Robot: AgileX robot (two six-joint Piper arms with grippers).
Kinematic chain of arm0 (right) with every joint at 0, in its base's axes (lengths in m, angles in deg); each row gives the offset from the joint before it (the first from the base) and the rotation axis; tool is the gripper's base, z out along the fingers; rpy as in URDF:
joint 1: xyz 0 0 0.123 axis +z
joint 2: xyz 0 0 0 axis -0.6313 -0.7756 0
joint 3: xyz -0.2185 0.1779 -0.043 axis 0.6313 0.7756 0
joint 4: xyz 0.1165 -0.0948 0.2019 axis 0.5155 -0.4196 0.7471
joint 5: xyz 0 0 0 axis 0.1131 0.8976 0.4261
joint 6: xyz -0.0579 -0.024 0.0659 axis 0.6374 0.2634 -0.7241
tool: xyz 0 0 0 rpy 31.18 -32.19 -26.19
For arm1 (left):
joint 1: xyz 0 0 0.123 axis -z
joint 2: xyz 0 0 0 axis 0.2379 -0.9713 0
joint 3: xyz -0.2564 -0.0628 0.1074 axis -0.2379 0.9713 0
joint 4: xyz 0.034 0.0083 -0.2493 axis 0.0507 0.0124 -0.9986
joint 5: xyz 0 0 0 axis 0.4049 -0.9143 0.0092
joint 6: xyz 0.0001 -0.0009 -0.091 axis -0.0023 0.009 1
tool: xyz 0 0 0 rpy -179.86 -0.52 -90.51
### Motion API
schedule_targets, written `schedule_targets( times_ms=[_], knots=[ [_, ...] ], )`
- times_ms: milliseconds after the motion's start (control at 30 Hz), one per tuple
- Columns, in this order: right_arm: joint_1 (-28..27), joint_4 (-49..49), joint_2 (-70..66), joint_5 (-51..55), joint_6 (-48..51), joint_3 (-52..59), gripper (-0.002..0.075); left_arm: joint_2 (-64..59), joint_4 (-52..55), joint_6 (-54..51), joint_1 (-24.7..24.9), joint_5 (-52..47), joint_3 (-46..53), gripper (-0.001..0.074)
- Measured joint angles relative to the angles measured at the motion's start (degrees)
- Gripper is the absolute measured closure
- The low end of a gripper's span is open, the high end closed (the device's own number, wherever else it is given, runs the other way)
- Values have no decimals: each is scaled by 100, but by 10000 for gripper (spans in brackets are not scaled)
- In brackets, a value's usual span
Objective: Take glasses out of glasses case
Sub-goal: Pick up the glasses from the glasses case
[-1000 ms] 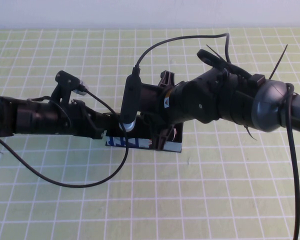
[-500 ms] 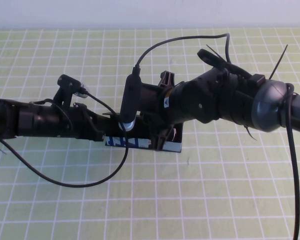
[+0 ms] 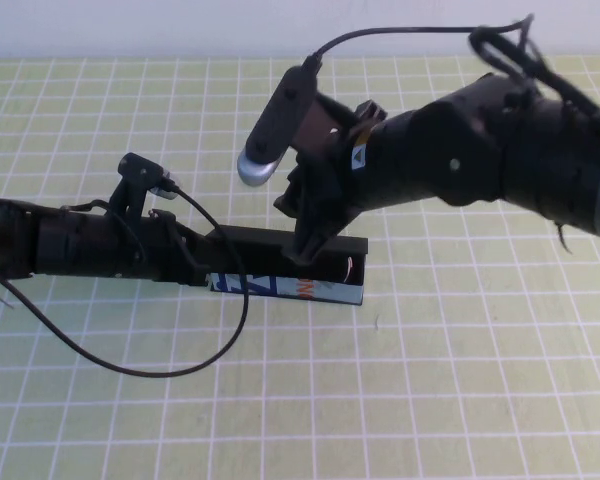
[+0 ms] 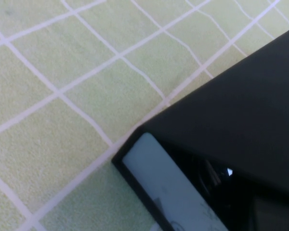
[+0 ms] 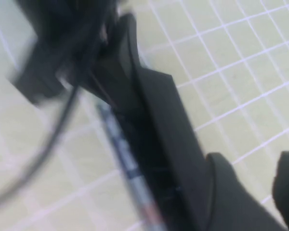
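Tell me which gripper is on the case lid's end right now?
The left gripper, low at the left end of the glasses case. The right gripper has risen above the lid's middle instead.

Green gridded table (image 3: 430, 400) carries glasses case (image 3: 290, 288).

both grippers (image 3: 195, 262) (image 3: 305, 245) at mid-table

The glasses case (image 3: 310, 262) interior is hidden under its lid (left gripper (image 3: 202, 268) jaws too).
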Motion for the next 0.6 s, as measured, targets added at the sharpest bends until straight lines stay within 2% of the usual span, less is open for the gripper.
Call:
schedule_targets(
  times_ms=[167, 233, 400, 600],
  knots=[
    [0, 759, 290, 1133, -907, -36, 684, 0, 20, 21, 0, -23, 0, 739],
    [0, 908, 216, 1439, -1157, 15, 715, 0, 34, 21, 0, -27, 0, 739],
    [0, 704, -115, 1377, -1739, 271, 738, 0, 36, 42, 0, -36, 0, 739],
    [-12, 235, -590, 719, -2336, 291, 741, -4, 58, 42, 0, -76, 0, 739]
  ],
)
